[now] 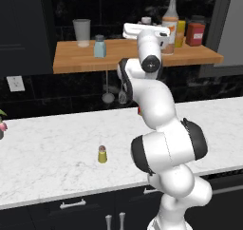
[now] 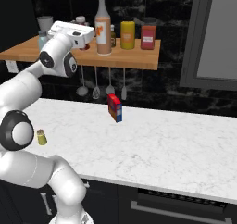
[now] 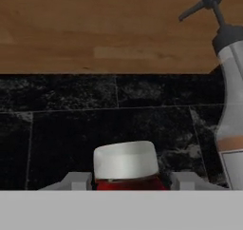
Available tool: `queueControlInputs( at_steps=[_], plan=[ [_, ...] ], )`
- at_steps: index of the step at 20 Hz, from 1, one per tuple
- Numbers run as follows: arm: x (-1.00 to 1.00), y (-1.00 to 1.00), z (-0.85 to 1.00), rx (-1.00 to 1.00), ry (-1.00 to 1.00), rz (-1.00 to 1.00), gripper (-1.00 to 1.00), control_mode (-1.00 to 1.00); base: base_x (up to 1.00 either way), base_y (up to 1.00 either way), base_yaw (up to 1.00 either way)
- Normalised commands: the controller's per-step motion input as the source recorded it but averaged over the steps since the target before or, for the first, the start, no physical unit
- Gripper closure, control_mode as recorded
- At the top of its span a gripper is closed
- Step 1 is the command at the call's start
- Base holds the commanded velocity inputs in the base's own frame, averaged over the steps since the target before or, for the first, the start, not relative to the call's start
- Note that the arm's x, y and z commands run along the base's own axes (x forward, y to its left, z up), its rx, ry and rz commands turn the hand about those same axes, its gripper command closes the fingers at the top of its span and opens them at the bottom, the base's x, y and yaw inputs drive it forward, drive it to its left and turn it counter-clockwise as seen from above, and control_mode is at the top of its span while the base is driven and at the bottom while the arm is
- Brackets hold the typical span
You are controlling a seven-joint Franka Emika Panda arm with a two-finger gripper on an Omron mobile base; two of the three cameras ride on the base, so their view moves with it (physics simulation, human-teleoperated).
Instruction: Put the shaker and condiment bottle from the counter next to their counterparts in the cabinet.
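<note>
we keep the hand (image 3: 127, 180) closed on the condiment bottle (image 3: 126, 165), raised at the cabinet (image 1: 71, 58) so it lands beside the tall bottle (image 3: 232, 105), while the shaker (image 1: 102, 154) waits on the bench (image 1: 52, 148).

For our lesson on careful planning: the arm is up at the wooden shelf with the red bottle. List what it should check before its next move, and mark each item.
1. The gripper clamps the condiment bottle at both sides: ok.
2. The hand is at the level of the cabinet shelf, next to the tall orange-labelled bottle: ok.
3. The held bottle's base rests on the board: cannot tell, the hand hides it.
4. There is bare board between the hand and the pale blue shaker: ok.
5. The yellow-green shaker has been moved to the shelf: not ok, it stands on the counter.
</note>
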Motion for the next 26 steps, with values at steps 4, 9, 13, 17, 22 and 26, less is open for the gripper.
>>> queueControlInputs(
  at_steps=[4, 9, 13, 17, 22, 26],
  plan=[
    [0.00, -0.27, -0.02, -0.18, -0.02, 0.00, 1.00, -1.00, 0.00, 0.00, 0.00],
    [-0.01, -0.12, -0.01, -0.04, 0.00, 0.00, 1.00, -1.00, 0.00, 0.00, 0.00],
    [-0.01, -0.05, -0.01, 0.00, 0.00, 0.00, 1.00, -1.00, 0.00, 0.00, 0.00],
    [0.00, -0.01, 0.00, 0.00, 0.00, 0.00, 1.00, -1.00, 0.00, 0.00, 0.00],
    [0.00, 0.00, -0.10, 0.00, 0.00, 0.00, 1.00, -1.00, 0.00, 0.00, 0.00],
    [0.00, 0.00, -0.17, 0.00, 0.00, 0.00, 1.00, -1.00, 0.00, 0.00, 0.00]
  ],
)
